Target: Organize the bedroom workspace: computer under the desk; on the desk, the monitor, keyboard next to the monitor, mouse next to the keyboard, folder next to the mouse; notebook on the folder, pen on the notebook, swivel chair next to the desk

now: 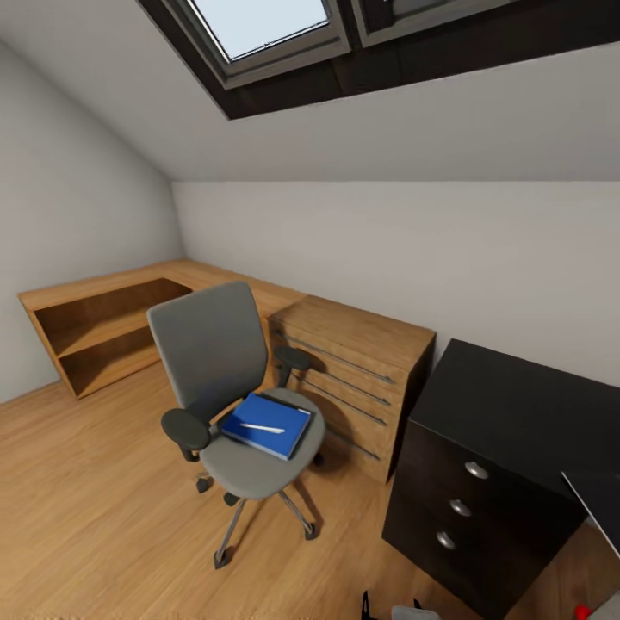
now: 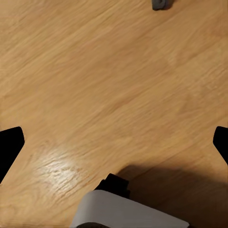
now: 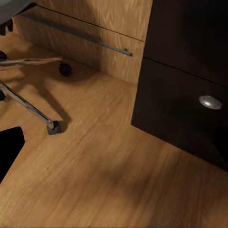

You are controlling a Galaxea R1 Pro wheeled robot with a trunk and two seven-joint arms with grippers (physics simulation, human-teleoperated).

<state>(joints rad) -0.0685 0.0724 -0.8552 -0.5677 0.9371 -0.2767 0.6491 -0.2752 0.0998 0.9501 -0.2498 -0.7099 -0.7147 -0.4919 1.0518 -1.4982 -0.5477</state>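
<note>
Swivel chair stands on the wood floor just beside the wooden chest of drawers, apart from the black desk — blue folder lies flat on its seat with the white pen on top; there's no grey notebook between them. Left gripper hangs over bare floor with fingertips spread wide, holding nothing. Right gripper faces the floor near the chair's castors and the desk's drawer unit — one fingertip is clear, the other is probably lost against the black drawer front, so its state can't be told.
</note>
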